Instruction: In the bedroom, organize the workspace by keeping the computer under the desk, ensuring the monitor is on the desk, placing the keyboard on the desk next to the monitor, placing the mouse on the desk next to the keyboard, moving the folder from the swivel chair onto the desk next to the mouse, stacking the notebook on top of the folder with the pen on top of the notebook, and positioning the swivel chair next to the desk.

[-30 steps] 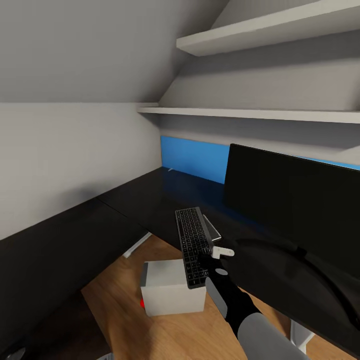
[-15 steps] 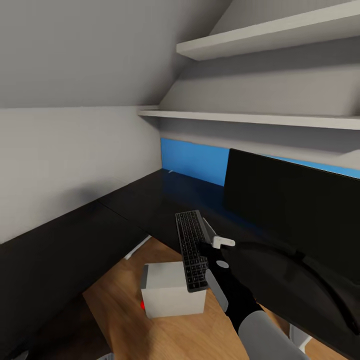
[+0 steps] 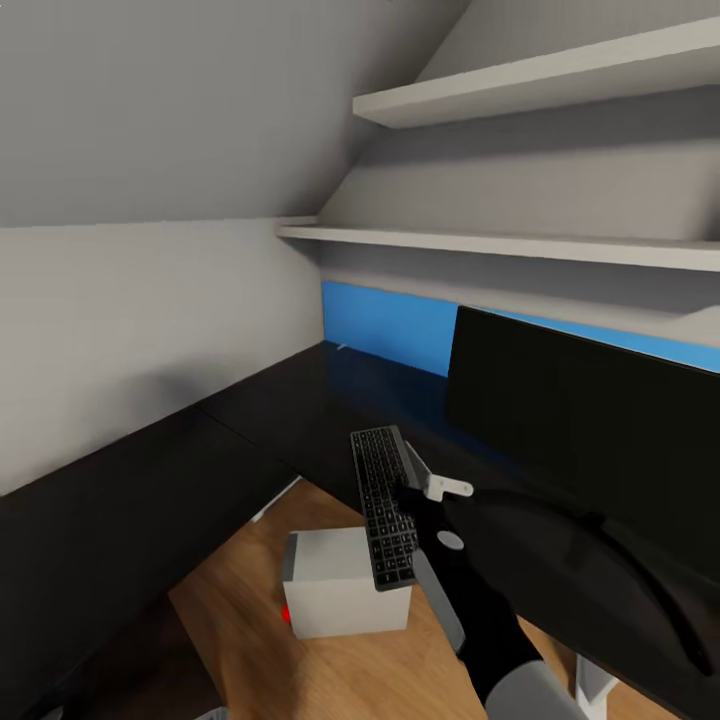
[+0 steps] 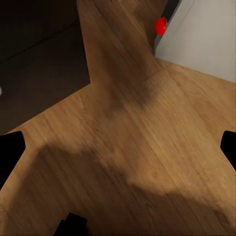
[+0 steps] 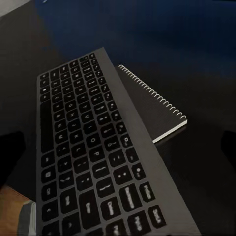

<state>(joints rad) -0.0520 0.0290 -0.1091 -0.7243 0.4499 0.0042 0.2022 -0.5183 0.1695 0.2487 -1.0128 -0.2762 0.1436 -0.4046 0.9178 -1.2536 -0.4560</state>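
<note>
Low in the centre of the head view, the right gripper [image 3: 412, 500] hovers open above the keyboard [image 3: 384, 505], which sticks out over the desk [image 3: 270, 410] edge, partly above the computer [image 3: 345, 595]. The left gripper [image 4: 118, 147] hangs spread over wooden floor [image 4: 123, 147].

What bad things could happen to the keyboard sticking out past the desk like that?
1. The near end of the keyboard hangs past the edge of the desk, right above the computer. If the right gripper leaves it here, it might tip off and hit the computer.
2. Its far end overlaps the notebook, so it may settle crooked or shove the notebook.
3. The monitor stands close beside the arm; a wide swing could bump it.
</note>
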